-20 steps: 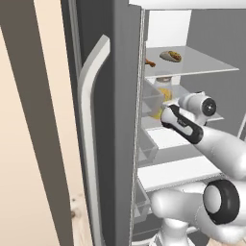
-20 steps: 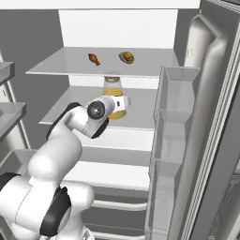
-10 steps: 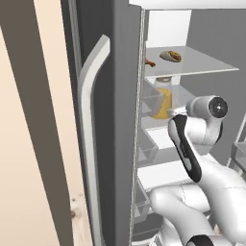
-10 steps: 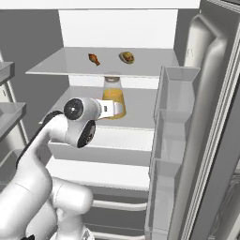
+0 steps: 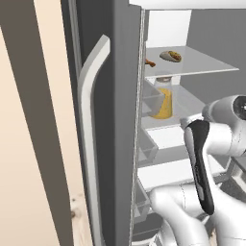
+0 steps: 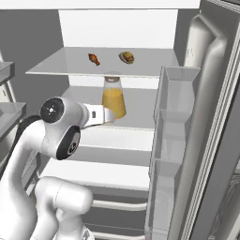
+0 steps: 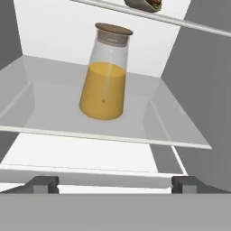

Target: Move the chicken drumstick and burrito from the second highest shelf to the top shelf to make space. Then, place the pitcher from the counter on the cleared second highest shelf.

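Pitcher [image 7: 104, 74] stands upright on the second highest shelf [image 7: 54, 115], centre-left of my hand view, its yellow-orange liquid filling the lower half and its greyish lid on top. In the right base view I see the pitcher [image 6: 114, 98] at the middle of the frame, directly beneath the top shelf [image 6: 56, 69]; in the left base view the pitcher [image 5: 162, 98] sits right of centre, just past the edge of the fridge door [image 5: 108, 120] that takes up the left half of the picture.

On the top shelf, upper middle of the right base view, lie the chicken drumstick [image 6: 94, 59] and, to its right and apart from it, the burrito [image 6: 127, 57]. From the left base view the chicken drumstick [image 5: 150, 62] peeks out beside the door edge and the burrito [image 5: 171, 56] lies further right on the same top shelf [image 5: 206, 65]. The burrito [image 7: 144, 4] also shows at the top edge of my hand view, above the pitcher.

My gripper [image 7: 115, 184] sits at the bottom of the hand view, its fingers [image 7: 43, 184] spread wide at either side, holding nothing and well short of the pitcher. In the right base view the gripper [image 6: 108, 116] is left of centre, overlapping the pitcher's lower left side in the picture.
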